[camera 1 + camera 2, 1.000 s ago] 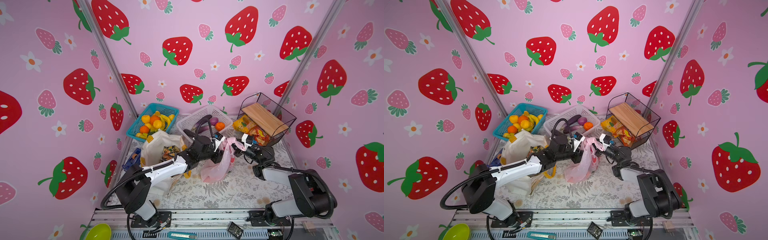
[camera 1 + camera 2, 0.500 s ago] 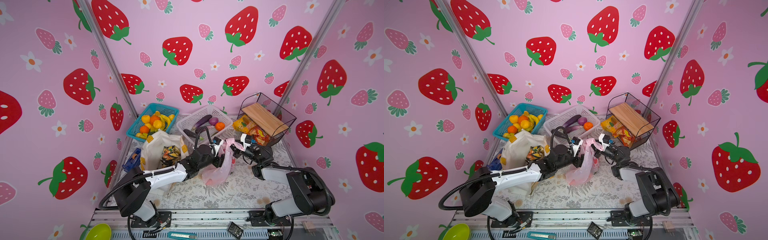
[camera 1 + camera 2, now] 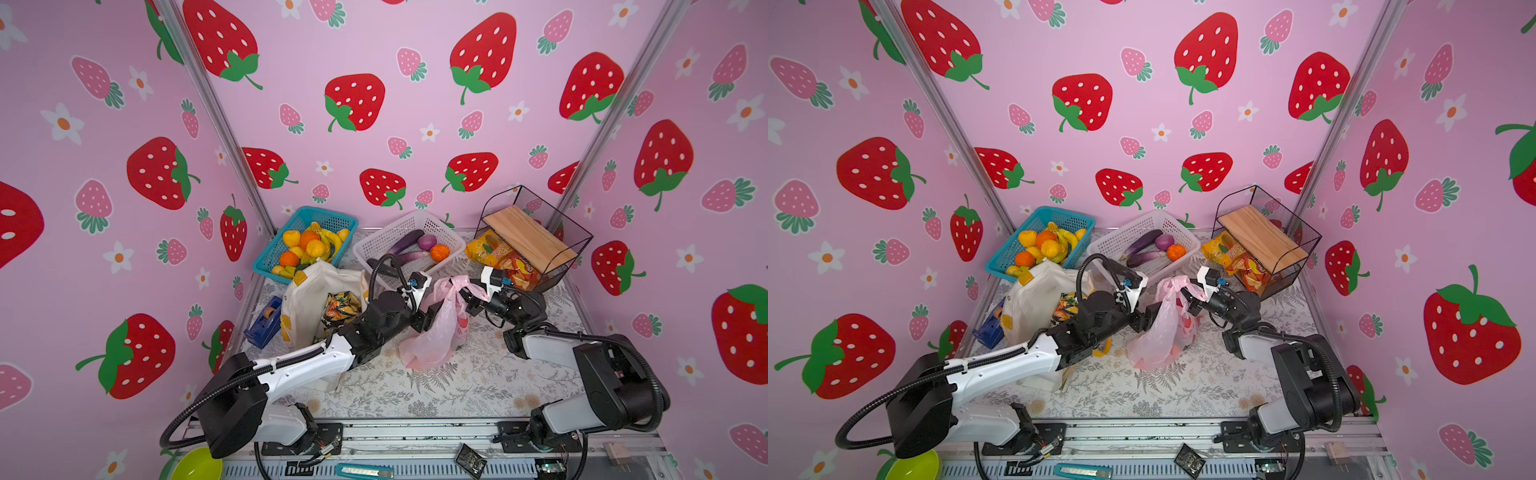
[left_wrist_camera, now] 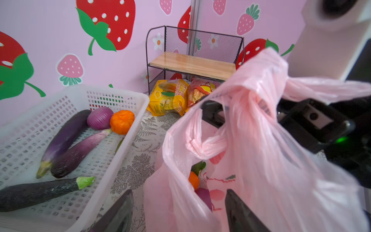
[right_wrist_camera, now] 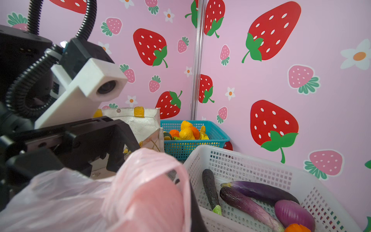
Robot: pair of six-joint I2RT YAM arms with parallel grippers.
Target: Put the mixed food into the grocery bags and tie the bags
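**A:** Since one second ago, what has changed?

**B:** The left gripper point(image 3: 430, 318) has moved back from the top of the pink bag point(image 3: 436, 332), and its jaws have opened. They now stand wide apart. The side of the bag lies between the two fingers point(image 4: 119, 213), but I cannot tell if it touches them.

**A:** And the right gripper?

**B:** The right gripper point(image 3: 470, 300) has stayed in its place. It is closed tightly on one handle of the pink bag and holds it still.

**A:** Where does the bag stand?

**B:** On the table point(image 3: 457, 386), between both grippers and directly in front of the left one. Near its top the plastic looks twisted into a loose knot point(image 4: 208, 144).

**A:** Is food inside?

**B:** Yes. Through the mouth I see an orange piece point(image 4: 193, 179) and a purple piece point(image 4: 204, 195), just ahead of the left fingers. The white tote point(image 3: 311, 299) stands behind the left gripper, beside its arm, with a snack packet point(image 3: 343, 305) in its open top.
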